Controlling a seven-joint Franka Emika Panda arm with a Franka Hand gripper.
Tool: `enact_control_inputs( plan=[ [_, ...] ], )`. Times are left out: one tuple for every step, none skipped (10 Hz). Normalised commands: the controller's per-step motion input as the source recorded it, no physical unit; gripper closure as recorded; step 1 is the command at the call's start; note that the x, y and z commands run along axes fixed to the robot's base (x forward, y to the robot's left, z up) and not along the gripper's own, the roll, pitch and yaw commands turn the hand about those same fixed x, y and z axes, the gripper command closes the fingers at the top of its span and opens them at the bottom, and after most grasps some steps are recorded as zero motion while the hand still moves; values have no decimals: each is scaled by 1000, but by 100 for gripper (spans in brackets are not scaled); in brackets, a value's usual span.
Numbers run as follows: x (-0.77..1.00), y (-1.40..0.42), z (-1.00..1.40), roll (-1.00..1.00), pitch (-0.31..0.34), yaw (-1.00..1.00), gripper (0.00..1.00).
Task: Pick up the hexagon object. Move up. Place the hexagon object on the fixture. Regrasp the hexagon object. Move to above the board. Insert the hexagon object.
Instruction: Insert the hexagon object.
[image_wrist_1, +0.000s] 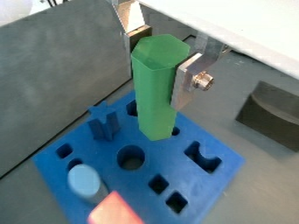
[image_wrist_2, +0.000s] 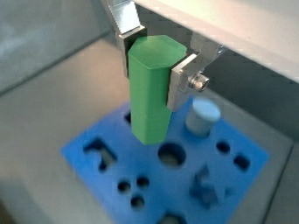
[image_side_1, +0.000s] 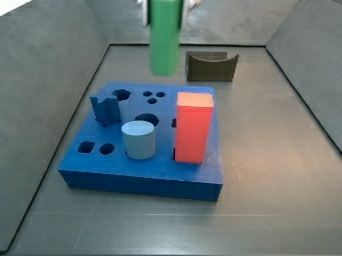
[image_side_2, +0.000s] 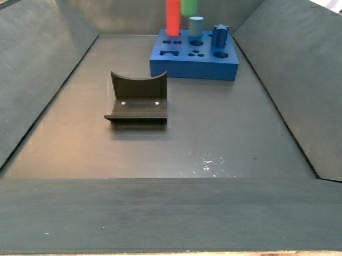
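Green and upright, the hexagon object (image_wrist_1: 158, 86) hung between the silver fingers (image_wrist_1: 191, 73) of the gripper (image_wrist_1: 162, 54), which were closed on its upper end, one plate flat against each of two opposite faces. Most of the bar's length reached down below the fingertips, and its hexagonal top face showed just under the gripper body in both wrist views. The other wrist picture showed the same hold, with the gripper (image_wrist_2: 156, 57) clamped near the top of the hexagon object (image_wrist_2: 149, 92) and the lower end of the bar free.

The bar stood above the board (image_wrist_1: 222, 162), its bottom end well clear of the blue top surface and the cut holes; it neither touched the board nor had entered a hole. In a side view the hexagon object (image_side_1: 163, 38) hung over the far edge of the board (image_side_1: 140, 178), with the red block (image_side_1: 195, 126) and the pale blue cylinder (image_side_1: 139, 139) standing in the board nearer the camera. The fixture (image_side_1: 211, 66) sat on the floor beyond the board, apart from it. In a side view the fixture (image_side_2: 136, 99) lay well apart from the board (image_side_2: 201, 62), with the gripper too high to be seen.
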Motion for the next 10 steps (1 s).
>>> enact_control_inputs(
  plan=[
    [-531,651,-640,-143,-91,0,100],
    [-526,566,-657,-114,-87,0,100],
    [-520,497,-803,-174,-109,0,100],
    [-414,403,-677,-261,-67,-237,100],
    [-420,143,-537,-260,-71,-523,100],
    [-377,9,-297,-314,-173,-557,100],
    [-349,40,-83,-351,-234,-480,100],
    [-289,123,-9,-384,-216,-389,100],
    [-429,266,-37,-286,-156,-320,100],
    [-486,351,-180,-186,-120,-289,100]
  ],
)
